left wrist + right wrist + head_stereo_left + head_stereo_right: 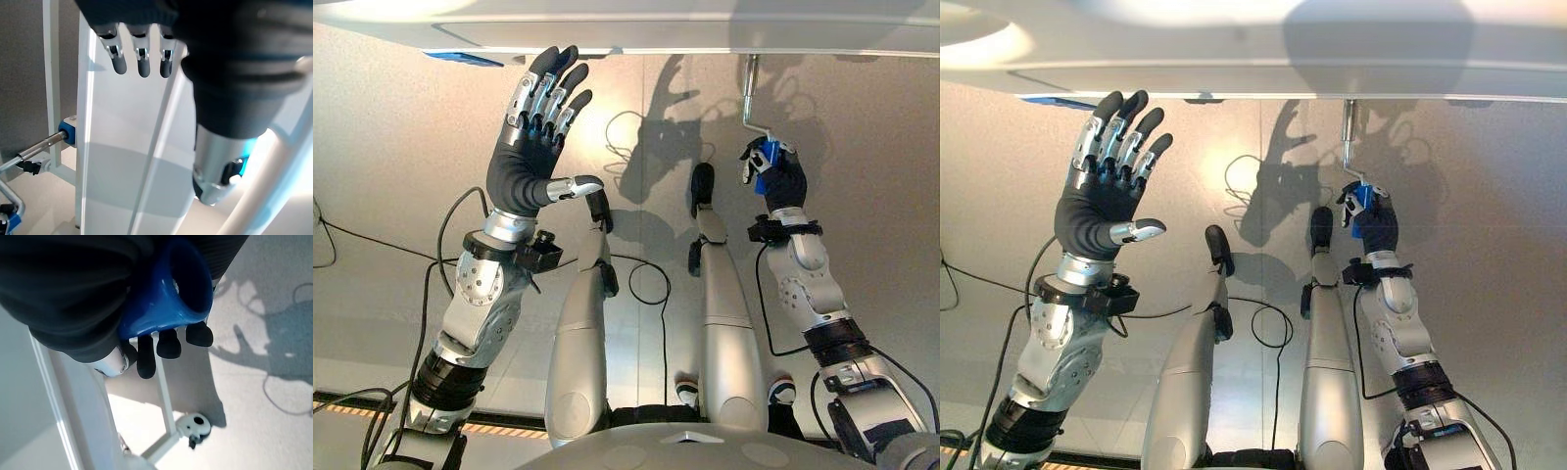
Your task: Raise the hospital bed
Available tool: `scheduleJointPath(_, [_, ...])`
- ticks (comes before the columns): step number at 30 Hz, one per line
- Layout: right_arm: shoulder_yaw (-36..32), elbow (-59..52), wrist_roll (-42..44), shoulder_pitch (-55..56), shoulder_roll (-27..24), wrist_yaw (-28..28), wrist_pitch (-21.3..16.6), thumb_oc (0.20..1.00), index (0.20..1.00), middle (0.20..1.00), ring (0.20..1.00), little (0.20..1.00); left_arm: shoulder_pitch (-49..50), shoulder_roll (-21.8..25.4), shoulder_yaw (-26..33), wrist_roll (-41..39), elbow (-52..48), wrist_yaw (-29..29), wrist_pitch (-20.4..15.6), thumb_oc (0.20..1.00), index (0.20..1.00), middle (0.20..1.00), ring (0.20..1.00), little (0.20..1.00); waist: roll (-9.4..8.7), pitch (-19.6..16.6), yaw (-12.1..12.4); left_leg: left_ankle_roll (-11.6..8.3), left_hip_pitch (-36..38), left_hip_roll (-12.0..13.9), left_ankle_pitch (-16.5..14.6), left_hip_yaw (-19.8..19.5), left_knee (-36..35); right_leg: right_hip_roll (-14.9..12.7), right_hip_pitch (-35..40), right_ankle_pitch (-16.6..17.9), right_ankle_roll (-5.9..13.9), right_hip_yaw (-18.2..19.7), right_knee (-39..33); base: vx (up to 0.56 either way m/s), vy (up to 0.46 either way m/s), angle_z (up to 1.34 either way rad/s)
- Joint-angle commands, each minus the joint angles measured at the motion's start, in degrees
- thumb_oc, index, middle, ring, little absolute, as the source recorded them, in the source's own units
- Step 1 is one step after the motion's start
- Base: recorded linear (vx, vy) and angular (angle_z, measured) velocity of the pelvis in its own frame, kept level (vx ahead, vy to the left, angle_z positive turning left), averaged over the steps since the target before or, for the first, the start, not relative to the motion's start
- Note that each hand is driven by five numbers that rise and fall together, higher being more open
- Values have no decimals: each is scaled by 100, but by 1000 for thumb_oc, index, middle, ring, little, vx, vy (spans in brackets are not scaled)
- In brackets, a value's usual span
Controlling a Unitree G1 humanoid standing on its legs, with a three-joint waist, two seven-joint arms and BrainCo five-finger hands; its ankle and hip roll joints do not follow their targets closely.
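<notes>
The hospital bed's white end board [705, 34] runs across the far side. A metal crank rod [750, 93] hangs out from under it, ending in a blue handle [764, 168]. My right hand [783, 184] is shut on that handle; in the right wrist view the blue handle [171, 289] sits in the palm with the dark fingertips [168, 345] curled past it. My left hand [524, 157] is raised near the board's left part, open, fingers straight and spread, holding nothing. The left wrist view shows its fingertips [143, 61] before the white bed panel [127, 147].
The crank shaft [36, 147] enters a blue collar [66, 132] on the bed frame. A bed caster [195, 426] stands on the pale floor under the frame. A blue label [460, 59] sits under the board's left end. Striped floor tape [509, 429] lies near me.
</notes>
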Motion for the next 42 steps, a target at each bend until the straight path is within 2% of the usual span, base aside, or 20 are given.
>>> scheduleJointPath(1, [-1877,-76,602,-479,-371,-991,-1192,200,200,200,200,200,41,-127,198,-245,-351,-79,-328,1000,1000,1000,1000,1000,320,-99,-191,-223,251,90,-187,-491,61,398,458,-106,301,-412,-409,0,0,0])
scheduleJointPath(6, [-1984,936,428,-651,-611,-1415,-1068,200,200,200,200,200,83,-67,129,-264,-360,-47,-322,1000,1000,1000,1000,1000,339,-99,-158,-224,263,86,-196,-515,50,391,455,-135,287,-440,-371,0,0,0])
scheduleJointPath(9, [-1698,2087,69,-904,-1014,-1670,-567,200,200,200,200,200,110,64,-49,-287,-392,-23,-300,1000,1000,1000,1000,1000,346,-99,-91,-215,302,84,-236,-534,35,376,484,-181,291,-456,-352,0,0,0])
scheduleJointPath(11, [-1507,2338,-1,-1061,-1144,-1657,-447,200,200,200,200,200,102,110,-90,-293,-390,-22,-299,1000,1000,1000,1000,1000,356,-99,-86,-212,269,86,-231,-537,39,378,454,-170,288,-453,-350,2,7,2])
scheduleJointPath(13, [-993,3965,168,-1712,-1513,-1433,6,200,200,200,200,200,-36,228,-394,-364,-338,-6,-281,1000,1000,1000,1000,1000,396,-99,26,-202,156,92,-189,-576,71,350,383,-127,270,-482,-353,4,12,4])
scheduleJointPath(14, [-777,4434,122,-1893,-1595,-1329,190,200,200,200,200,200,-84,289,-496,-362,-329,8,-265,1000,1000,1000,1000,1000,420,-99,66,-200,171,83,-224,-600,90,336,394,-179,276,-494,-313,-12,4,4])
scheduleJointPath(15, [-756,4479,139,-1955,-1613,-1306,179,200,200,200,200,200,-108,283,-480,-360,-325,11,-267,1000,1000,1000,1000,1000,424,-99,61,-199,117,86,-188,-597,93,340,349,-128,269,-491,-334,18,22,4])
scheduleJointPath(17, [-253,5645,-131,-2499,-1787,-1037,660,200,200,200,200,200,-271,336,-680,-365,-273,42,-244,1000,1000,1000,1000,1000,518,-99,173,-183,49,48,-228,-675,173,307,312,-210,266,-525,-231,6,18,1])
scheduleJointPath(20, [9,6089,-372,-2772,-1806,-921,900,200,200,200,200,200,-377,309,-770,-345,-232,53,-228,1000,1000,1000,1000,1000,583,-99,228,-165,-51,20,-251,-723,263,277,245,-245,263,-550,-145,-8,8,8])
scheduleJointPath(21, [216,6335,-513,-2965,-1702,-768,1067,200,200,200,200,200,-463,267,-838,-320,-212,53,-201,1000,1000,1000,1000,1000,626,-99,302,-137,-142,-18,-283,-768,360,256,188,-273,260,-569,-71,13,6,16])
scheduleJointPath(25, [358,6524,-598,-3183,-1382,-728,1215,200,200,200,200,200,-600,181,-849,-285,-183,107,-184,1000,1000,1000,1000,1000,650,-99,355,-98,-332,-73,-349,-800,522,217,62,-308,250,-578,51,5,16,21])
scheduleJointPath(26, [540,6561,-741,-3313,-1030,-648,1345,200,200,200,200,200,-670,110,-819,-302,-165,150,-150,1000,1000,1000,1000,1000,654,-99,392,-67,-461,-101,-387,-824,624,196,-22,-317,239,-568,106,6,53,11])
scheduleJointPath(28, [602,6607,-764,-3391,-838,-580,1414,200,200,200,200,200,-706,59,-824,-318,-153,171,-133,1000,1000,1000,1000,1000,652,-99,410,-54,-527,-121,-403,-823,676,184,-47,-319,234,-573,115,6,47,5])
scheduleJointPath(30, [744,6638,-891,-3535,-304,-530,1551,200,200,200,200,200,-780,-155,-852,-323,-117,273,-48,1000,1000,1000,1000,1000,676,-99,470,-15,-675,-157,-451,-839,785,141,-142,-308,235,-583,171,17,82,3])
scheduleJointPath(31, [746,6635,-892,-3538,-299,-534,1554,200,200,200,200,200,-778,-152,-847,-322,-119,274,-46,1000,1000,1000,1000,1000,673,-99,466,-14,-682,-159,-454,-840,794,140,-147,-310,235,-583,176,21,106,4])
scheduleJointPath(33, [963,6572,-1110,-3605,253,-462,1666,219,219,219,219,219,-776,-232,-837,-302,-80,348,9,1000,1000,1000,1000,1000,670,-99,508,33,-811,-220,-489,-865,866,108,-209,-285,236,-587,172,20,103,3])
scheduleJointPath(35, [1158,6527,-1377,-3679,571,-510,1724,244,244,244,244,244,-791,-250,-822,-274,-76,431,45,1000,1000,1000,1000,1000,697,-99,552,70,-874,-262,-505,-892,890,82,-228,-257,251,-562,148,18,98,2])
scheduleJointPath(36, [1161,6524,-1379,-3680,579,-514,1727,225,225,225,225,225,-787,-247,-816,-274,-79,431,46,1000,1000,1000,1000,1000,692,-99,546,71,-876,-264,-505,-891,891,81,-230,-258,251,-560,150,15,116,1])
scheduleJointPath(37, [1331,6422,-1610,-3709,895,-531,1720,200,200,200,200,200,-796,-284,-766,-264,-76,506,15,1000,1000,1000,1000,1000,720,-99,582,104,-917,-305,-513,-903,874,47,-246,-227,270,-544,112,11,112,1])
scheduleJointPath(42, [1596,5998,-1671,-3720,1481,-507,1679,200,200,200,200,200,-798,-375,-672,-212,-89,653,-4,1000,1000,1000,1000,1000,771,-99,602,143,-1010,-422,-532,-887,906,-79,-261,-136,349,-471,19,11,129,1])
